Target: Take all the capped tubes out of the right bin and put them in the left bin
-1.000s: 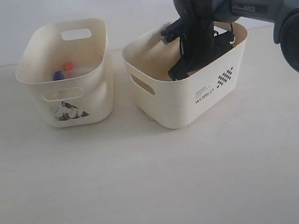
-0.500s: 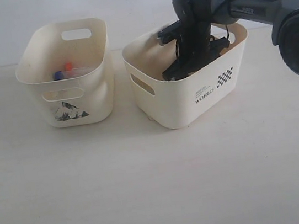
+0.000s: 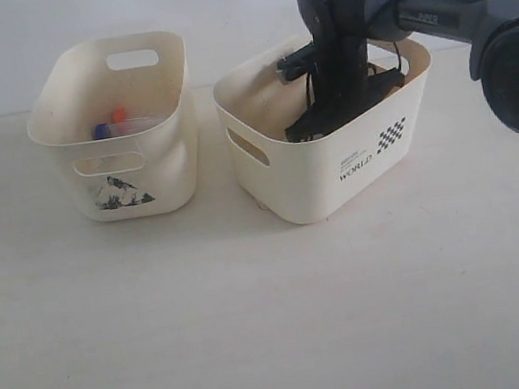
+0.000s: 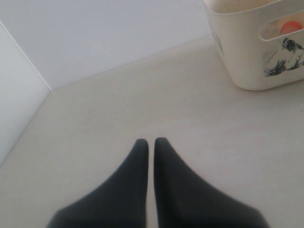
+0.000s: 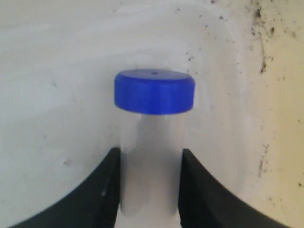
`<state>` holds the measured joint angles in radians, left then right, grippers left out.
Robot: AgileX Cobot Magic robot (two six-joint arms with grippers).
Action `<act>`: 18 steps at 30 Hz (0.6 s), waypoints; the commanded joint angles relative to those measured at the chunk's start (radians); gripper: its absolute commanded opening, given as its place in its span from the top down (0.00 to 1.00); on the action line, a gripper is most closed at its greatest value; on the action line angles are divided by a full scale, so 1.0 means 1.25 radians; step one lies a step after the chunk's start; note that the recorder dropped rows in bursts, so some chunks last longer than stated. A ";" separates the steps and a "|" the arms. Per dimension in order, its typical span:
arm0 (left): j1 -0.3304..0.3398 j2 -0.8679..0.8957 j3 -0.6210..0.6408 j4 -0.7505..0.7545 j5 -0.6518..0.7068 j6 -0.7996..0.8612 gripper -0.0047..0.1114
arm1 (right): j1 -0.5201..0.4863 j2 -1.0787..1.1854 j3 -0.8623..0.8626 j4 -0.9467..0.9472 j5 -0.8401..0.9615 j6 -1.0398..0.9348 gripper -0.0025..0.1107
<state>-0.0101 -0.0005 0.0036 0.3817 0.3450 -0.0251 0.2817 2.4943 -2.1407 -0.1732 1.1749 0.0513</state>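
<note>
**Blue-capped tube in the right pincer — the left bin lies at 9 o'clock**

Deep inside the right bin (image 3: 333,170), the right pincer (image 5: 149,159) pinches a blue-capped tube (image 5: 153,118). Its two fingers press on opposite flanks of the clear body. The tube's long axis runs across the fingers, and the cap end sticks out to one side of them. Whether the tube is lifted clear of the floor cannot be told.

In the exterior view the arm enters the bin from about 2 o'clock. The left bin (image 3: 163,160) stands just beside the right bin on the desk (image 3: 259,330), at roughly 9 o'clock. So the carry looks to be up over the rim, then across toward 9 o'clock. Two tubes already lie there, one showing a blue cap (image 3: 101,131) and one an orange-red cap (image 3: 119,115).

The left pincer (image 4: 151,145) is pressed together and holds nothing. It hovers over bare desk outside the left bin — well away from the tube, so the right arm is the one placed for this move.
</note>
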 commanded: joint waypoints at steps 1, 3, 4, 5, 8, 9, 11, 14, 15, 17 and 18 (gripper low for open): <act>0.000 0.000 -0.003 0.001 -0.003 -0.008 0.92 | -0.002 -0.024 -0.028 0.010 0.037 -0.001 0.98; 0.000 0.000 -0.003 0.001 -0.003 -0.008 0.92 | -0.002 -0.055 -0.041 0.010 0.037 -0.001 0.98; 0.000 0.000 -0.003 0.001 -0.003 -0.008 0.92 | -0.002 -0.072 -0.045 0.010 0.037 -0.001 0.98; 0.000 0.000 -0.003 0.001 -0.003 -0.008 0.92 | -0.002 -0.086 -0.045 0.010 0.037 -0.001 0.98; 0.000 0.000 -0.003 0.001 -0.003 -0.008 0.92 | -0.002 -0.141 -0.045 0.024 0.037 -0.001 0.98; 0.000 0.000 -0.003 0.001 -0.003 -0.008 0.92 | -0.002 -0.157 -0.045 0.024 0.037 -0.001 0.98; 0.000 0.000 -0.003 0.001 -0.003 -0.008 0.92 | -0.002 -0.185 -0.045 0.027 0.037 -0.001 0.98; 0.000 0.000 -0.003 0.001 -0.003 -0.008 0.92 | -0.002 -0.223 -0.045 0.057 0.037 -0.001 0.98; 0.000 0.000 -0.003 0.001 -0.003 -0.008 0.92 | -0.002 -0.235 -0.043 0.076 0.037 -0.001 0.98; 0.000 0.000 -0.003 0.001 -0.003 -0.008 0.92 | -0.002 -0.266 -0.013 0.125 0.037 -0.012 0.98; 0.000 0.000 -0.003 0.001 -0.003 -0.008 0.92 | -0.002 -0.284 0.008 0.139 0.037 -0.016 0.98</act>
<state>-0.0101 -0.0005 0.0036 0.3817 0.3450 -0.0251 0.2817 2.2004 -2.1762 -0.0584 1.2161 0.0471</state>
